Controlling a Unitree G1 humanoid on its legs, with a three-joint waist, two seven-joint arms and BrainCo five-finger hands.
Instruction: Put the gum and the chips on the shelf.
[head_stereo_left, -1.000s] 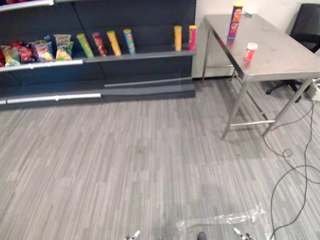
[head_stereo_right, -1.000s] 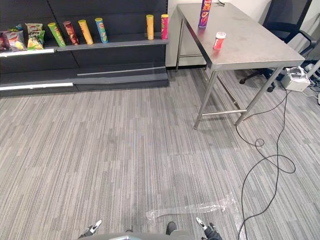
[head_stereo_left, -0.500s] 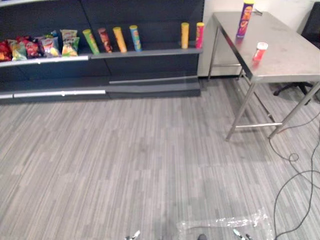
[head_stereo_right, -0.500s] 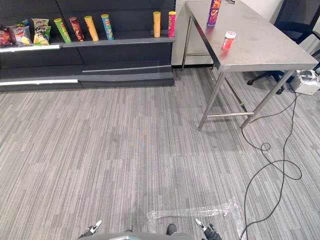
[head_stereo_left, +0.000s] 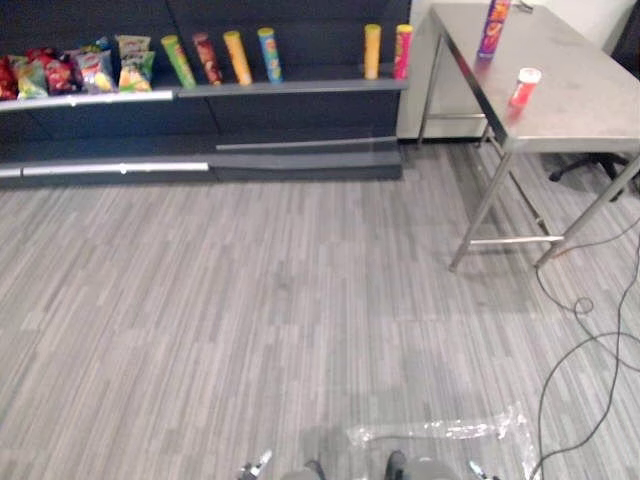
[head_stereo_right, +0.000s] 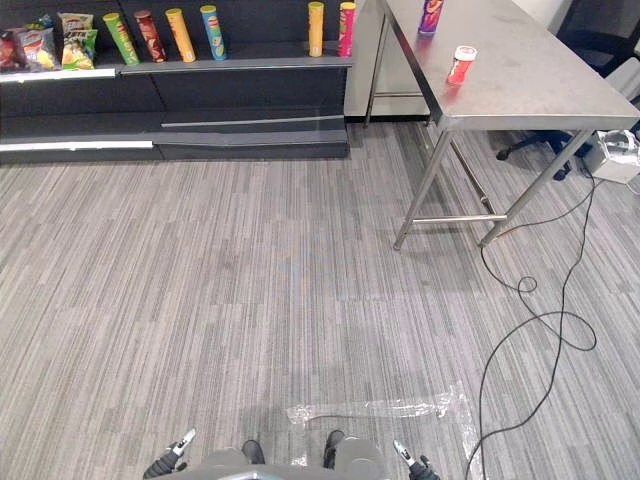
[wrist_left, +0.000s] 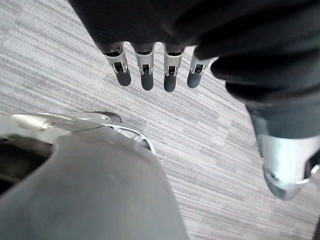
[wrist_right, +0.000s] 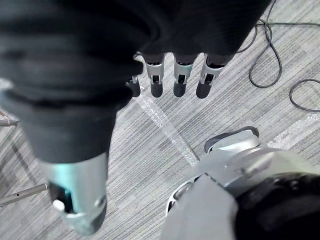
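Note:
A small red gum tub (head_stereo_left: 525, 87) with a white lid stands near the front edge of the steel table (head_stereo_left: 580, 110) at the upper right. Farther back on that table is a tall purple chips can (head_stereo_left: 494, 25). The dark shelf (head_stereo_left: 290, 88) runs along the far wall to the left of the table. My left hand (wrist_left: 145, 75) hangs over the carpet with straight fingers and holds nothing. My right hand (wrist_right: 180, 80) hangs the same way, empty. Both hands are low at my sides, several steps from the table and the shelf.
Several upright chips cans (head_stereo_left: 238, 58) and snack bags (head_stereo_left: 85, 72) stand on the shelf. A black office chair (head_stereo_right: 600, 45) is behind the table, and a white box (head_stereo_right: 612, 155) sits on the floor beside it. A clear plastic strip (head_stereo_left: 440, 432) lies on the carpet near me.
The whole picture has shifted: shelf and table now sit higher and a little nearer, so the camera moved. The gum, the chips can and both hands keep their places.

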